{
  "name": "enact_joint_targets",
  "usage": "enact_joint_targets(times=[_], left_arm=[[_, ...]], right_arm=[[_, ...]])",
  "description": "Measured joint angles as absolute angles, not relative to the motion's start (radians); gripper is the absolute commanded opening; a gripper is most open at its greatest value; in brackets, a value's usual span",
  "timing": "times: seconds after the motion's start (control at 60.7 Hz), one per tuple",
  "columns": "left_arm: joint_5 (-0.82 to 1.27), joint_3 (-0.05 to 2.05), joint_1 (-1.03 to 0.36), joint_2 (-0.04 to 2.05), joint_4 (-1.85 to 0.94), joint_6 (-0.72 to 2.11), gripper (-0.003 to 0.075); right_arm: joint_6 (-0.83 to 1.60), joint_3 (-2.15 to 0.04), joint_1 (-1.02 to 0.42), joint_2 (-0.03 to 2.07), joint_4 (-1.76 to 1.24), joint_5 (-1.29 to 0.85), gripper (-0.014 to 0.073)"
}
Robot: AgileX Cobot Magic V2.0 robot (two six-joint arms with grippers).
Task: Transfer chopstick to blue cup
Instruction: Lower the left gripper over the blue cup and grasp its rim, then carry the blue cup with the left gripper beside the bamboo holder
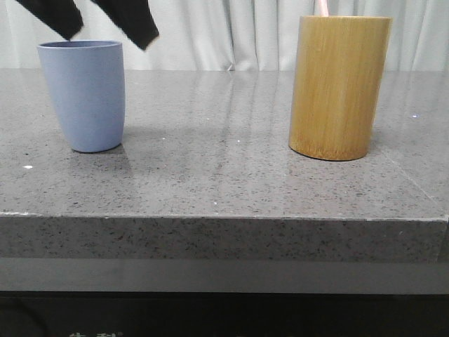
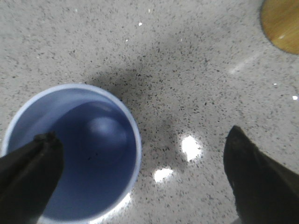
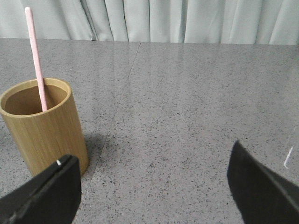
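Chopstick (image 3: 36,58) stands in the bamboo holder (image 1: 339,86), leaning on its inner wall, top sticking well above the rim (in the front view just a pink sliver (image 1: 321,7) above the holder). Holder sits on the right of the grey stone table (image 1: 224,182); blue cup (image 1: 84,95) sits on the left, well apart, upright. Cup is empty inside per the left wrist view (image 2: 74,154).

Left gripper (image 2: 140,172) hangs above the cup, fingers spread wide, one dark finger (image 2: 30,172) over the cup's mouth, the other off to the side over bare table; holds nothing. Front view shows its dark fingers (image 1: 133,21) above the cup.

Right gripper (image 3: 152,186) also spread wide, empty, near the holder, not touching it. Pale curtain (image 1: 231,35) behind.
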State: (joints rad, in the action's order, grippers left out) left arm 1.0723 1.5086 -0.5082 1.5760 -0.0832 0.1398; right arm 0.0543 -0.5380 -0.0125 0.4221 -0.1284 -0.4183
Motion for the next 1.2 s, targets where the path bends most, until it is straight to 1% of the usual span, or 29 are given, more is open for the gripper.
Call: enact_joint_targets(times=[0.099, 0.181, 0.247, 0.297, 0.313, 0.395, 0.412, 0.461, 0.478, 0.544, 0.873, 1.038, 1.203], left_arm=[[1.072, 1.511, -0.508, 1.615, -0.083, 0.14, 0.0668], [1.076, 1.511, -0.508, 1.638, -0.083, 0.14, 0.0615], [1.079, 1.511, -0.508, 1.645, -0.083, 0.14, 0.0524], [1.079, 1.511, -0.508, 1.649, -0.083, 0.14, 0.0429], [1.079, 1.511, -0.508, 1.649, -0.083, 0.14, 0.0385], [1.079, 1.513, -0.508, 1.651, -0.083, 0.14, 0.0236], [1.079, 1.513, -0.508, 1.651, -0.083, 0.14, 0.0193], [1.079, 1.513, -0.508, 1.651, -0.081, 0.14, 0.0109], [1.079, 1.513, -0.508, 1.651, -0.078, 0.14, 0.0071], [1.079, 1.513, -0.508, 1.651, -0.063, 0.14, -0.0022], [1.116, 1.552, -0.52, 1.651, -0.024, 0.14, -0.0019], [1.212, 1.654, -0.585, 1.656, -0.024, 0.14, -0.0019], [1.248, 1.778, -0.67, 1.699, -0.033, 0.14, -0.0019]], right_arm=[[0.054, -0.538, -0.013, 0.422, -0.128, -0.418, 0.0643], [0.054, -0.538, -0.013, 0.422, -0.128, -0.418, 0.0643], [0.054, -0.538, -0.013, 0.422, -0.128, -0.418, 0.0643], [0.054, -0.538, -0.013, 0.422, -0.128, -0.418, 0.0643], [0.054, -0.538, -0.013, 0.422, -0.128, -0.418, 0.0643], [0.054, -0.538, -0.013, 0.422, -0.128, -0.418, 0.0643], [0.054, -0.538, -0.013, 0.422, -0.128, -0.418, 0.0643], [0.054, -0.538, -0.013, 0.422, -0.128, -0.418, 0.0643], [0.054, -0.538, -0.013, 0.422, -0.128, -0.418, 0.0643], [0.054, -0.538, -0.013, 0.422, -0.128, -0.418, 0.0643], [0.054, -0.538, -0.013, 0.422, -0.128, -0.418, 0.0643], [0.054, -0.538, -0.013, 0.422, -0.128, -0.418, 0.0643], [0.054, -0.538, -0.013, 0.422, -0.128, -0.418, 0.0643]])
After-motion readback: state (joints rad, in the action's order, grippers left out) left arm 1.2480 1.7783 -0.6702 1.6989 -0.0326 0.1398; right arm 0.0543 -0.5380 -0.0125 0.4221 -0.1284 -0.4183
